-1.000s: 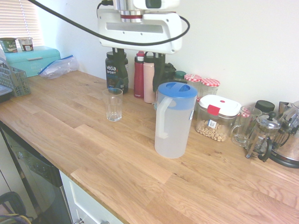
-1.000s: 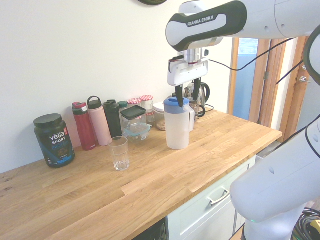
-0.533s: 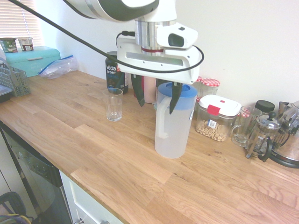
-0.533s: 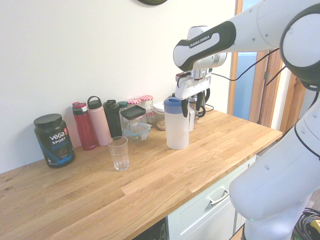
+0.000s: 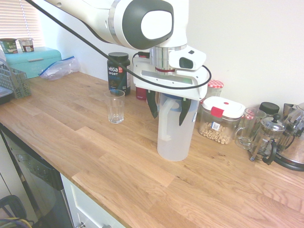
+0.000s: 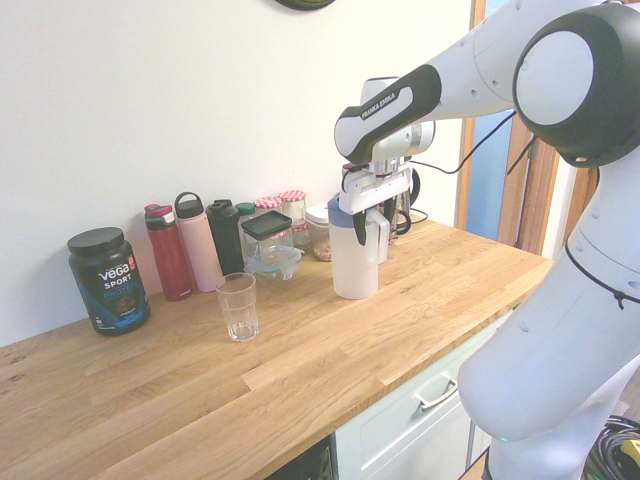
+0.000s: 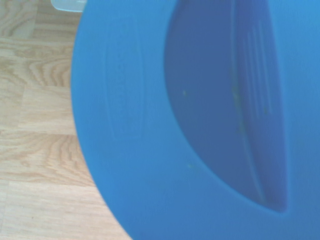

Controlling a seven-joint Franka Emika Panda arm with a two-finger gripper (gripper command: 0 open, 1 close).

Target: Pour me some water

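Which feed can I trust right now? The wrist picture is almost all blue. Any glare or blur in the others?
Wrist view: soft, filled by the jug's blue lid, only a strip of worktop showing. First exterior view: sharp on the jug, window blinds blown out. Second exterior view: evenly lit, bright doorway behind the open claw.

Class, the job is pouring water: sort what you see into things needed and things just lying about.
Needed: jug holding the water, glass, open gripper straddling the jug's handle.

Lying about: Vega tub, red bottle, pink bottle, clear food tub, French press, bread bin.
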